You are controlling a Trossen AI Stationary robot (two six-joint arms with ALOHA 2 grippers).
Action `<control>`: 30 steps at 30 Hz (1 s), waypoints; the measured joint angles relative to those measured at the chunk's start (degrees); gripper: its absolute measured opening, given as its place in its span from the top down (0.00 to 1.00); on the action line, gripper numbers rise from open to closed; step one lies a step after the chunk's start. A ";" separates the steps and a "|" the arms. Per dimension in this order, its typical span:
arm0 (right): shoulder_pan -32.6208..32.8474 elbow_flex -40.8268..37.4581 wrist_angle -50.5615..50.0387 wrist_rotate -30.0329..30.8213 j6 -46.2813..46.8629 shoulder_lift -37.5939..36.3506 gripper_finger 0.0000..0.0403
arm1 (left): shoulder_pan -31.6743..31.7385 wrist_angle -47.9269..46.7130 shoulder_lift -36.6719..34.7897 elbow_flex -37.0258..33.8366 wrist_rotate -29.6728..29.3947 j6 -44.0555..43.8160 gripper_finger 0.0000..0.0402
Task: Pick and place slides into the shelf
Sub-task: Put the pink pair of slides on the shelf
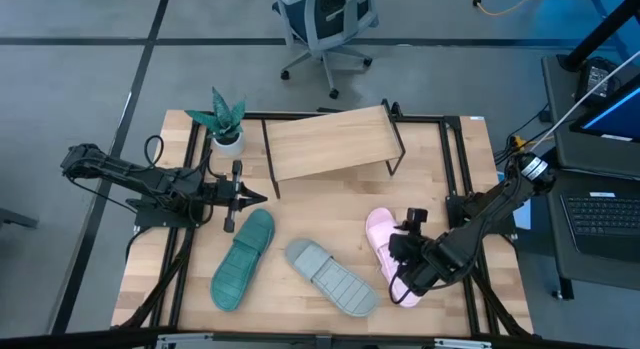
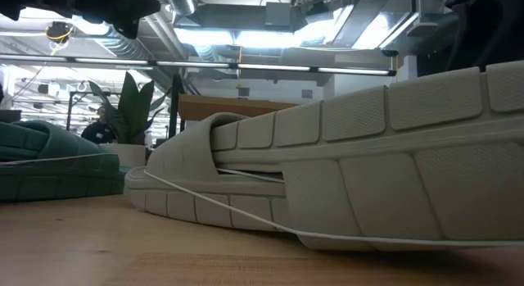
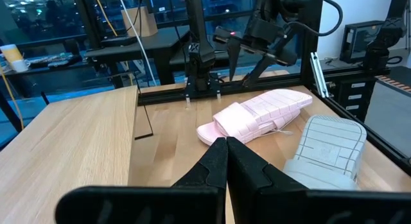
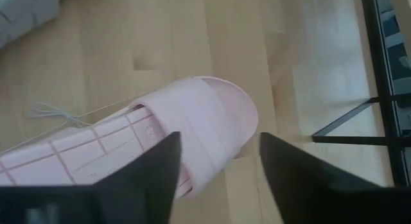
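So all three slides are lying on the table, none on the shelf point(image 1: 330, 141) yet, which sits empty along the far edge. The pink slide point(image 1: 388, 251) lies near the right edge, the grey slide point(image 1: 333, 277) mid-front, the teal slide point(image 1: 243, 258) front-left. The right gripper point(image 1: 408, 251) hovers right over the pink one, fingers spread apart with nothing between them. Looks like the pick step, though whether it's touching the strap is hard to say. Next it needs to drop down, straddle the strap and close. The left gripper point(image 1: 240, 197) waits near the left edge, fingers pinched together, empty.
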 joint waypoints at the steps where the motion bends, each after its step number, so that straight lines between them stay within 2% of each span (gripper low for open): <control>1: 0.00 0.00 -0.03 -0.01 0.00 0.22 0.40 | 0.00 0.00 0.00 0.00 0.00 0.00 1.00; 5: 0.00 0.00 0.06 -1.83 -2.55 1.66 0.28 | 0.00 0.00 0.00 0.00 0.00 0.00 1.00; 9: 0.00 -0.02 0.20 -4.65 -4.54 3.42 0.23 | 0.00 0.00 0.00 -0.02 0.00 0.00 1.00; 18: 0.00 -0.02 0.28 -4.75 -4.52 7.06 0.22 | 0.00 0.00 0.00 0.00 0.00 0.02 1.00; 26: -0.07 -0.04 0.32 -2.50 -4.18 10.95 0.22 | 0.00 -0.03 0.00 -0.01 0.00 0.04 1.00; 30: -0.37 -0.04 -0.25 -0.80 -0.92 11.94 0.22 | 0.00 -0.73 0.00 0.00 0.00 0.02 1.00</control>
